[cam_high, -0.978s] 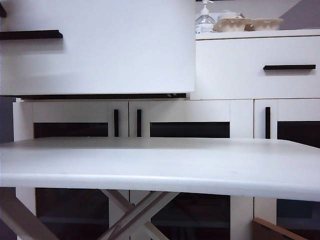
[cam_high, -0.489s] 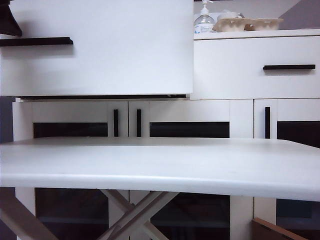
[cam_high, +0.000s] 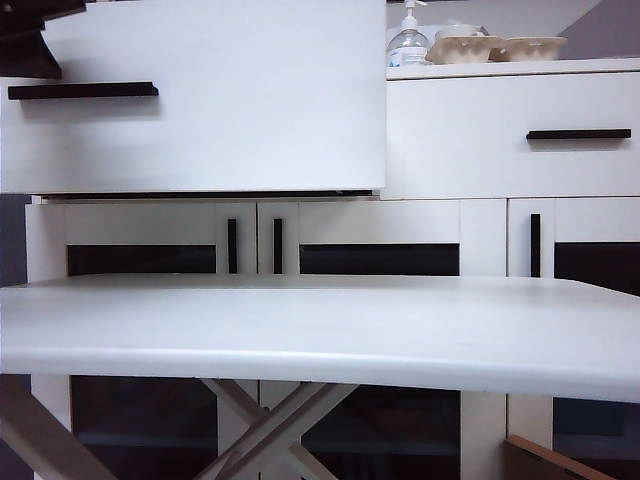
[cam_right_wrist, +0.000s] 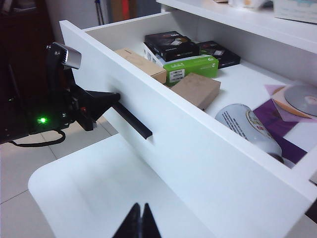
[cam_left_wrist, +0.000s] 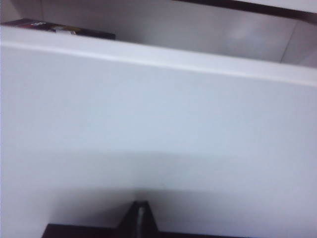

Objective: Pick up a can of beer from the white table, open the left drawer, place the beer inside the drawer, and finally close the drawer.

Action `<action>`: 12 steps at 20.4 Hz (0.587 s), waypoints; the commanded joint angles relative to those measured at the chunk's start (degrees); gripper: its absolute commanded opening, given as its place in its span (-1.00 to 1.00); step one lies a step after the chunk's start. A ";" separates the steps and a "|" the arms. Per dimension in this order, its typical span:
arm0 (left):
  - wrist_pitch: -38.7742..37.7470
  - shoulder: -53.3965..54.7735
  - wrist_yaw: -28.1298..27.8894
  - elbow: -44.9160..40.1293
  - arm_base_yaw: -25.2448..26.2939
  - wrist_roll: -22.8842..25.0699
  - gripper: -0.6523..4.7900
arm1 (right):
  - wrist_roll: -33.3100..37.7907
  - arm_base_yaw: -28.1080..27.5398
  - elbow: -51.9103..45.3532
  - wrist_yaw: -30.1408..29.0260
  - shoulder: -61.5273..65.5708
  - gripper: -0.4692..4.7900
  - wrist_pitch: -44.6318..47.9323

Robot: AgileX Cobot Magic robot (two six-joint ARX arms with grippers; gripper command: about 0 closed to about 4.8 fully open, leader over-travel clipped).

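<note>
Exterior: left drawer (cam_high: 210, 100) pulled out, upper left, above white table (cam_high: 320, 335); left gripper (cam_high: 30, 45) at handle's left end | Left wrist: closed tips against drawer front | Right wrist: right gripper (cam_right_wrist: 140, 223) closed, empty, bottom centre; can of beer (cam_right_wrist: 250, 128) lying inside drawer, right.

Legible text: none. The can of beer (cam_right_wrist: 250, 128) and a green box (cam_right_wrist: 190, 68), both beyond the right gripper (cam_right_wrist: 140, 218) inside the left drawer (cam_right_wrist: 208, 148), carry print too small to read.
</note>
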 commanded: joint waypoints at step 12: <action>6.80 10.10 -1.38 8.00 -0.02 -0.07 -0.78 | 0.04 0.04 0.24 -0.11 -0.92 -0.83 0.98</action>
